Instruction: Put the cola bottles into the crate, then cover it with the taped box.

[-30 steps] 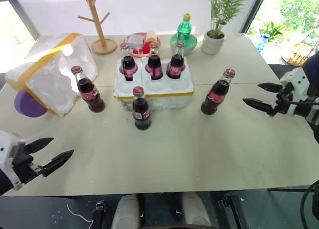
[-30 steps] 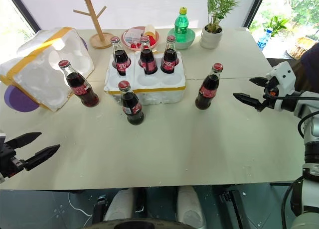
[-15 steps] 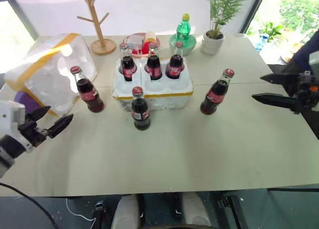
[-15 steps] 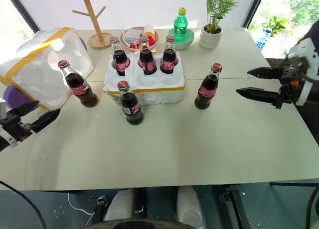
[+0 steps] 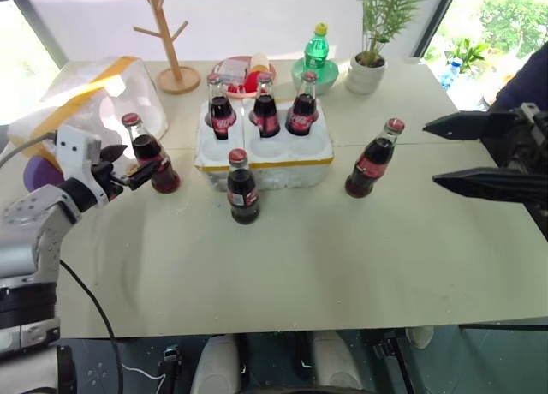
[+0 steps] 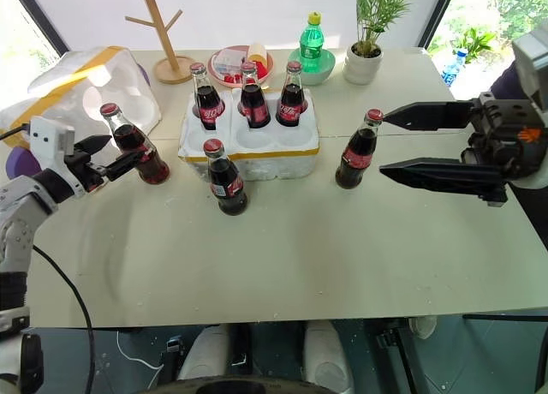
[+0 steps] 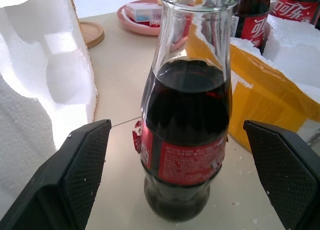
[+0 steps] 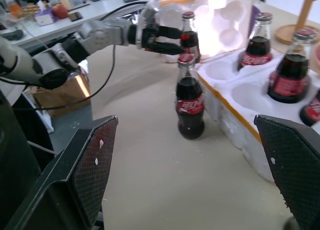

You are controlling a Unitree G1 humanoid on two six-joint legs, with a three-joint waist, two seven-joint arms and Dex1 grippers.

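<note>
Loading step: left claw spread around the nine-o'clock cola bottle (not yet pinched); right claw spread, empty. Next, close.

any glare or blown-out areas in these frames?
Head views: backlit windows behind the table blow out; the yellow-taped white foam box glows overexposed. Left wrist view: glare on the glass cola bottle's neck, foam washed out. Right wrist view: the box's hollows burn white.

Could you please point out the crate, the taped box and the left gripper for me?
Crate (image 6: pixel 248 154): right eye view, on its front wall by the yellow band.
Taped box (image 6: pixel 68 90): right eye view, on its white foam side.
Left gripper (image 6: pixel 120 152): right eye view, midway between its open fingertips.
</note>
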